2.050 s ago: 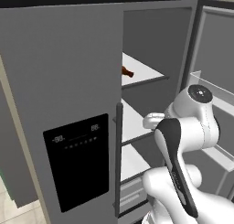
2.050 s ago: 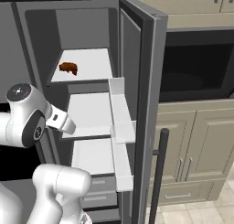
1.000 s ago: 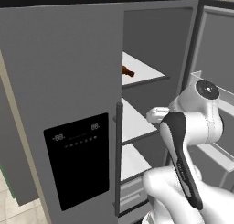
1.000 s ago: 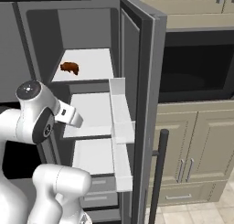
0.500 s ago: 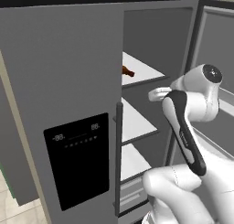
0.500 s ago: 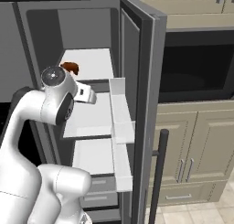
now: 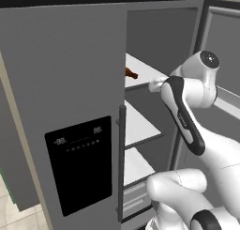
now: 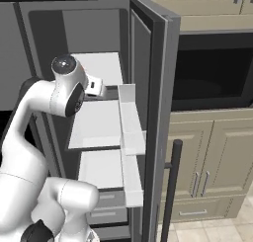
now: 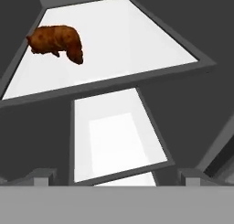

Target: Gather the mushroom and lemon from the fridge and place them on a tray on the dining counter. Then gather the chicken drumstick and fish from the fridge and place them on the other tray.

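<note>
Chicken drumstick (image 9: 57, 41) lay crosswise on the fridge's top shelf (image 9: 137, 40), up and left of my empty, wide-open hand (image 9: 114, 175), well apart.

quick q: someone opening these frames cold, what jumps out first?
The white arm, raised in front of the open fridge, its hand level with the top shelf. Next, the brown chicken drumstick lying toward one side of that white top shelf, bright against the grey interior; in the left base view its end pokes out past the closed left door. The two shelves below look bare.
</note>
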Controlling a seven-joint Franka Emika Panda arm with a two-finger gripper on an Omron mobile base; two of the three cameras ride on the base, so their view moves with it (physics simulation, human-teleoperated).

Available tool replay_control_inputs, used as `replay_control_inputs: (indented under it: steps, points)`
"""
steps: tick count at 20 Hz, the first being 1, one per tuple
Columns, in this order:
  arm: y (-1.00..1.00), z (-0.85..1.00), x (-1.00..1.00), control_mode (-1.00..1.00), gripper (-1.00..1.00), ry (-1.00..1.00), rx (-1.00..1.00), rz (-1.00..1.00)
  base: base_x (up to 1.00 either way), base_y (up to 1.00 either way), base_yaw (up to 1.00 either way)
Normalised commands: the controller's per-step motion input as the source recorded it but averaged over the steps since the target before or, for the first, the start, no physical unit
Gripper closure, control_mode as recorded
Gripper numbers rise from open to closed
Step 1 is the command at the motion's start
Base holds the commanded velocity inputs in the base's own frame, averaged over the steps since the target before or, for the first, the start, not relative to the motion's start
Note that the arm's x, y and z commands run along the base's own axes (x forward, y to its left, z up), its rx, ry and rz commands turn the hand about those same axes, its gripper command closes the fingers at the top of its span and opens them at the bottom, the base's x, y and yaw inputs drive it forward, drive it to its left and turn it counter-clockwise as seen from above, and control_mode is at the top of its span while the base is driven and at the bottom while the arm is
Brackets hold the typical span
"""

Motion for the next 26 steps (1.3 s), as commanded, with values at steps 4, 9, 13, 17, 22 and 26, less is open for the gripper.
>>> replay_control_inputs:
  steps: [4,9,13,17,22,26]
  points:
    - [0.0,0.24,0.57,-1.0,-1.0,0.0,0.0,0.04,0.0,0.0,0.0]
    - [0.0,0.16,0.52,-1.0,-1.0,0.0,-0.02,0.03,0.0,0.0,0.0]
    - [0.1,0.18,0.45,-1.0,-1.0,0.0,-0.05,0.03,0.0,0.0,0.0]
    - [0.35,0.07,0.41,-1.0,-1.0,-0.02,-0.09,0.02,0.0,0.0,0.0]
    - [0.38,0.0,0.43,-1.0,-1.0,-0.01,-0.03,0.04,0.0,0.0,0.0]
    - [0.25,-0.01,0.5,-1.0,-1.0,0.0,0.0,0.09,0.0,0.0,0.0]
